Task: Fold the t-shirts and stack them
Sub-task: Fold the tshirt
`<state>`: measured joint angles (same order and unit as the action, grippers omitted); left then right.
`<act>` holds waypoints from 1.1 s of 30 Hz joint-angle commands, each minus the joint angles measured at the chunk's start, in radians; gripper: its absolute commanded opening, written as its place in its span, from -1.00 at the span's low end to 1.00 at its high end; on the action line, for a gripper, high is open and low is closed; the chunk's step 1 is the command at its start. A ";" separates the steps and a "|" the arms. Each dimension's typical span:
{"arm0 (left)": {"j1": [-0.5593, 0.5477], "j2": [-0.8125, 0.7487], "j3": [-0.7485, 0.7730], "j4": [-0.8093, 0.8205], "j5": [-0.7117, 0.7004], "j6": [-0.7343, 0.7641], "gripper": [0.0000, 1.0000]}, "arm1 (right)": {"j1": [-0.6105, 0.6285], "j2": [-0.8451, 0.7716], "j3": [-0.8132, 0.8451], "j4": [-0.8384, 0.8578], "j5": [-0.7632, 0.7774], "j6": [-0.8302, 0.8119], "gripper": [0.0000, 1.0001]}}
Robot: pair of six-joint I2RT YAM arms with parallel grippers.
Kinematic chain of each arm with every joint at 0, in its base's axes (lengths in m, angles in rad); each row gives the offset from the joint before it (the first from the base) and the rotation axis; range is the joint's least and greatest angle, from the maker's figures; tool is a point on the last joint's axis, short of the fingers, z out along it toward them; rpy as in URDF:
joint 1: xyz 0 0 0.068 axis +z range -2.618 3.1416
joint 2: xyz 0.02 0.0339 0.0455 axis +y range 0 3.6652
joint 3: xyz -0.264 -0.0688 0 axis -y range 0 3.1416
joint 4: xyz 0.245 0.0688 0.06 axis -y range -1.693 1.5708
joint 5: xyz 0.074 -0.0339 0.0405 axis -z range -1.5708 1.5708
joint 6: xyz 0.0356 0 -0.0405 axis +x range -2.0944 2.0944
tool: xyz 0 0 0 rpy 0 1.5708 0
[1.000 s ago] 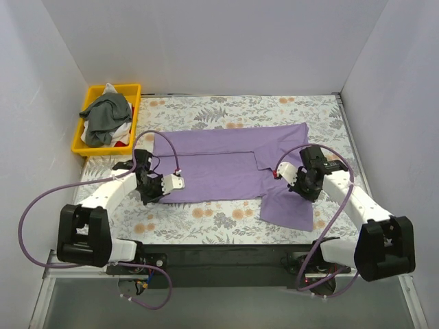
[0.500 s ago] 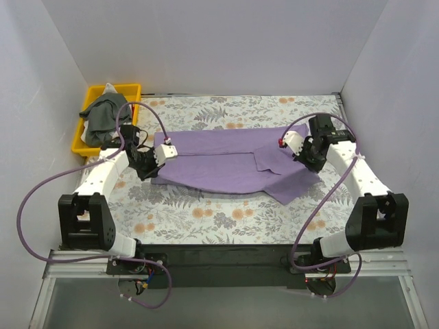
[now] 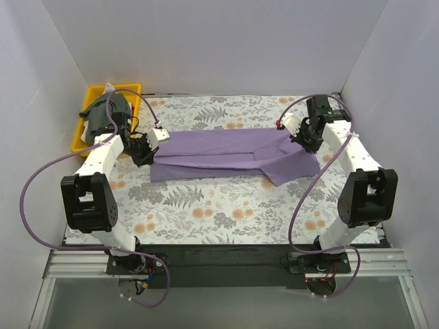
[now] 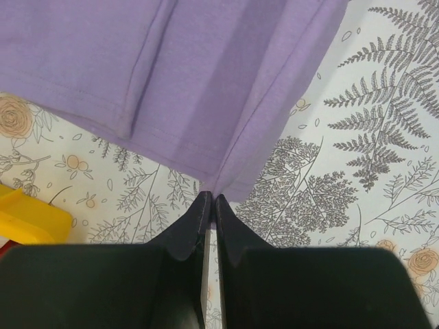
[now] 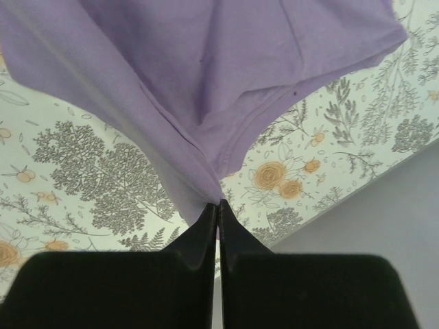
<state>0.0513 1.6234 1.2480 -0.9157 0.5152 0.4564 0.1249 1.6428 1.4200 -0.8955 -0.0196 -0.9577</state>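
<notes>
The lilac-purple t-shirt [image 3: 226, 154] lies across the far half of the table, doubled over on itself lengthwise. My left gripper [image 3: 152, 144] is shut on its left edge, the cloth [image 4: 206, 89] pinched between the black fingertips [image 4: 199, 209]. My right gripper [image 3: 299, 136] is shut on the shirt's right end, where the fabric [image 5: 206, 82] hangs from the tips [image 5: 209, 216] and a sleeve trails toward the near right. A dark grey-green t-shirt [image 3: 106, 113] is bundled in the yellow tray.
The yellow tray [image 3: 88, 96] stands at the far left corner, its edge [image 4: 31, 216] showing beside my left gripper. White walls close in the floral tablecloth [image 3: 226, 205] on three sides, the right wall [image 5: 357, 226] close to my right gripper.
Both grippers have carried the shirt's near edge away from me toward the far edge, folding it over. The arms have stretched out and the shirt now looks narrower.
</notes>
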 commanded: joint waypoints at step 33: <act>0.005 0.270 0.206 0.169 -0.067 -0.064 -1.00 | -0.011 0.400 0.410 -0.010 0.015 -0.039 -0.97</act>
<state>0.0551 1.8946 1.4364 -0.7738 0.4744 0.3847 0.1181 2.0232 1.7775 -0.8959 -0.0074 -0.9627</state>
